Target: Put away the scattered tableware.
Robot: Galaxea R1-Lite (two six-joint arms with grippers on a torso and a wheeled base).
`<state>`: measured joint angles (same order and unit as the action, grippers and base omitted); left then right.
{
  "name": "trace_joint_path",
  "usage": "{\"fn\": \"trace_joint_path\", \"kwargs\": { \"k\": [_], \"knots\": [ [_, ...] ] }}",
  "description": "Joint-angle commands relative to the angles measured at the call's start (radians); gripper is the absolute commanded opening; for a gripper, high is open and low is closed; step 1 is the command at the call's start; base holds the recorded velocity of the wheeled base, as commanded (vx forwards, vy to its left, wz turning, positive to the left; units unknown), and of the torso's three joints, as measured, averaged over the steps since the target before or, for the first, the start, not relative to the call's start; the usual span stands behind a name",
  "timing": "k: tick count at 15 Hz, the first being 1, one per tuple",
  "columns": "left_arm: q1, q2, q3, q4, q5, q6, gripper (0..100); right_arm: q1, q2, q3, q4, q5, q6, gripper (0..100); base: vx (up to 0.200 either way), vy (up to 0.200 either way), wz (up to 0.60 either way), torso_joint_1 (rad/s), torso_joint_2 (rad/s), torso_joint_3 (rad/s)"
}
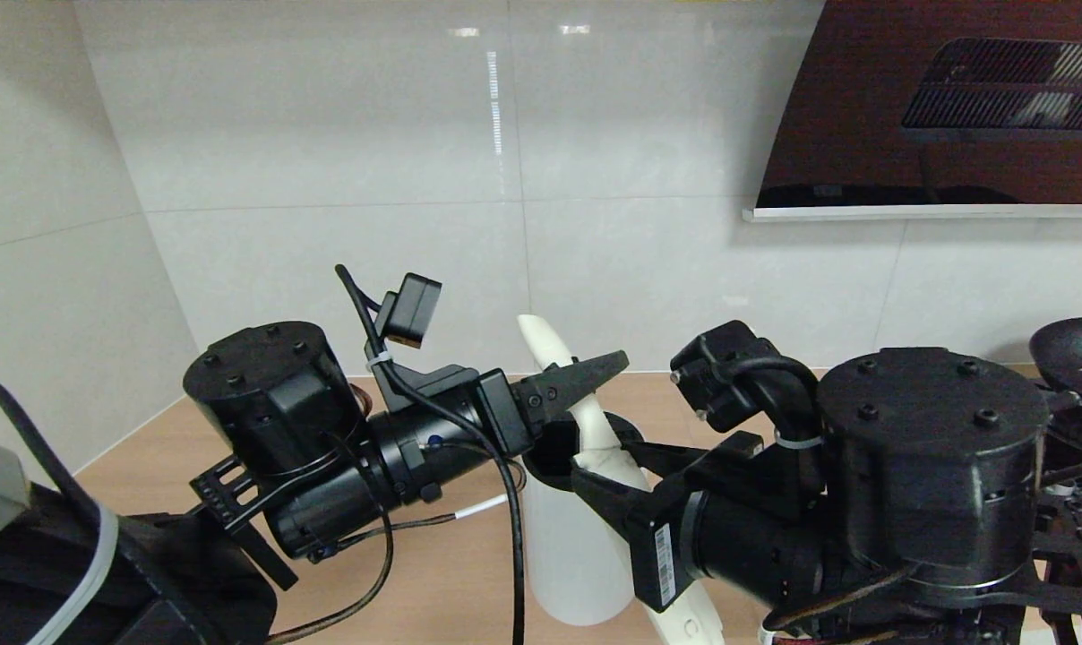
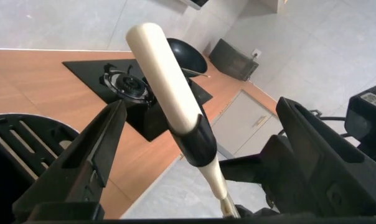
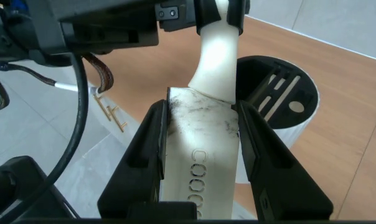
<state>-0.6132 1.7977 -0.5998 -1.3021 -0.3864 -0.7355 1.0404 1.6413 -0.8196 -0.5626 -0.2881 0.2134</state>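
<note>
1. Right wrist view: closest to the lens, the right end effector (image 3: 200, 109) is clamped on the flat slotted blade of the spatula (image 3: 200, 146), one finger against each long edge. Gripping the broad blade probably keeps the tool from twisting and leaves the handle free.
2. Just beyond, the spatula's cream handle (image 2: 166, 81) slants up and away from that grip. The left end effector (image 2: 202, 107) straddles it near the black collar, with its fingers wide apart on either side. In the left wrist view neither finger touches the handle. This looks like a handover being set up, so that the left arm can take the handle.
3. Right behind and below the spatula, the white utensil holder (image 1: 568, 555) stands upright on the tabletop (image 1: 433, 573). Its black slotted insert faces up. The spatula is held in the air across the holder's rim and is not in a slot. Holding it there suggests the holder is where it will go. I cannot tell whether the tool touches the rim.
4. Farther along the tabletop are the black stove (image 2: 122, 81) and a dark wok (image 1: 1078, 354) on it, well apart from the holder.
5. Farthest back, a dark range hood (image 1: 953, 107) hangs on the tiled wall.
</note>
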Motion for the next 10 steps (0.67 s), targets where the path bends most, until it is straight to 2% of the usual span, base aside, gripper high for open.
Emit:
{"fn": "trace_joint_path", "kwargs": {
  "k": [1,2,5,7,10],
  "knots": [
    [0.001,-0.003,0.003,0.000,0.000,-0.001,100,0.003,0.002,0.000,0.000,0.000,0.000,0,0.000,0.000,0.00,0.000,0.00,0.000],
    [0.000,-0.003,0.003,0.000,0.000,-0.001,0,0.009,0.002,0.000,0.000,0.000,0.000,0,0.000,0.000,0.00,0.000,0.00,0.000],
    [0.000,-0.003,0.009,0.000,-0.016,-0.007,0,0.012,0.002,0.000,0.000,0.000,0.001,0,0.000,0.000,0.00,0.000,0.00,0.000],
    [0.000,-0.008,0.009,0.000,-0.025,-0.045,0,0.013,0.000,0.000,-0.002,-0.002,0.001,0,0.000,0.000,0.00,0.000,0.00,0.000],
    [0.000,-0.011,0.006,-0.003,-0.023,-0.059,0,0.012,-0.005,-0.001,-0.002,-0.002,0.004,0,0.000,0.000,0.00,0.000,0.00,0.000]
  ]
}}
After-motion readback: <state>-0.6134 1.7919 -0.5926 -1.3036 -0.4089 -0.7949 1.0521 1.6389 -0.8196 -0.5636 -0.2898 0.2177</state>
